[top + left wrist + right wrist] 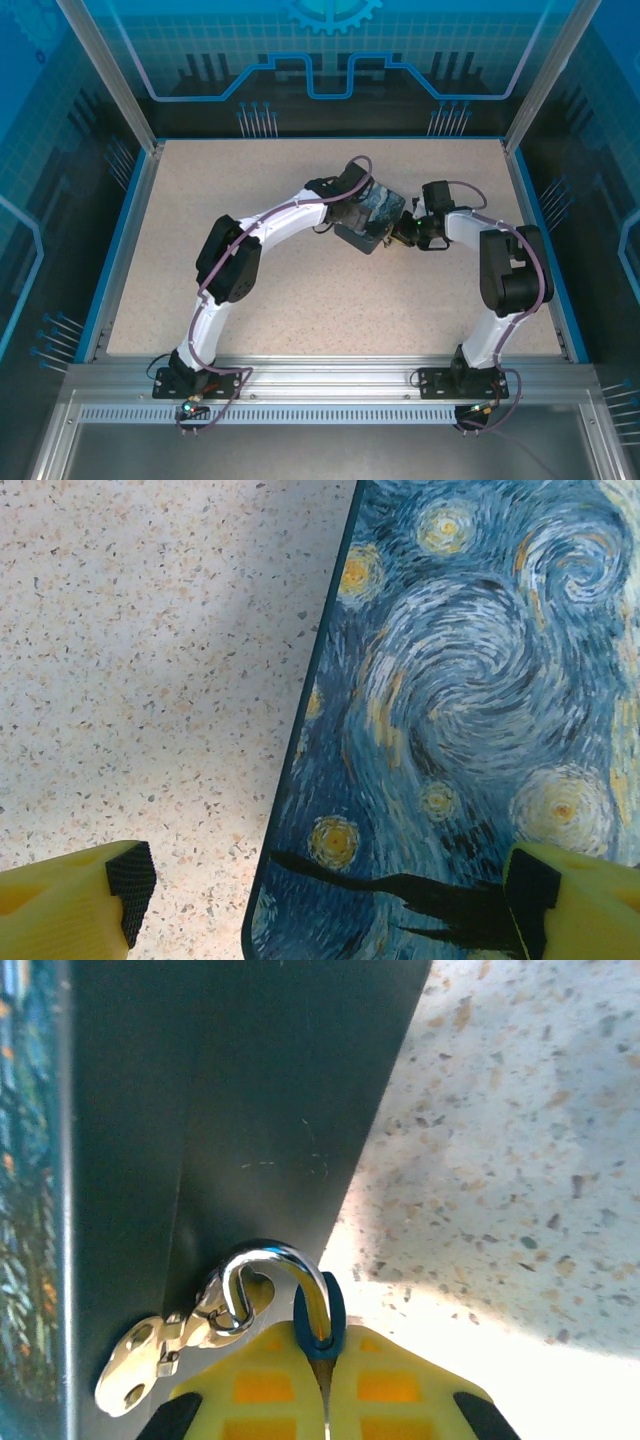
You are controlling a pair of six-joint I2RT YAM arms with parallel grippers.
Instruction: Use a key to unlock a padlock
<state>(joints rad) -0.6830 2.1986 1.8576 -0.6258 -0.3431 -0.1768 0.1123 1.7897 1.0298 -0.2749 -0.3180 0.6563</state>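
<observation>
The padlock (320,1318) hangs at the dark side wall of the box (250,1090). Its silvery shackle (272,1260) is passed through the small ring of the metal hasp (160,1355), and its bluish body is pinched between the two yellow fingers (260,1385) of the right end effector (325,1352), which is closed on it with almost no gap. The long axis of the padlock runs straight out from this end effector: the shackle points away, toward the box wall, and the bottom of the body points back between the fingers. So, I judge, the keyhole end is covered by the grip, and the key would need that end free or turned outward. The left end effector (330,895) is wide open and holds nothing. One finger is above the speckled counter (150,680) and the other above the painted lid, so it straddles the edge of the box; whether it touches the lid I cannot tell. From above, the right end effector (408,230) is the one nearer to the padlock.
</observation>
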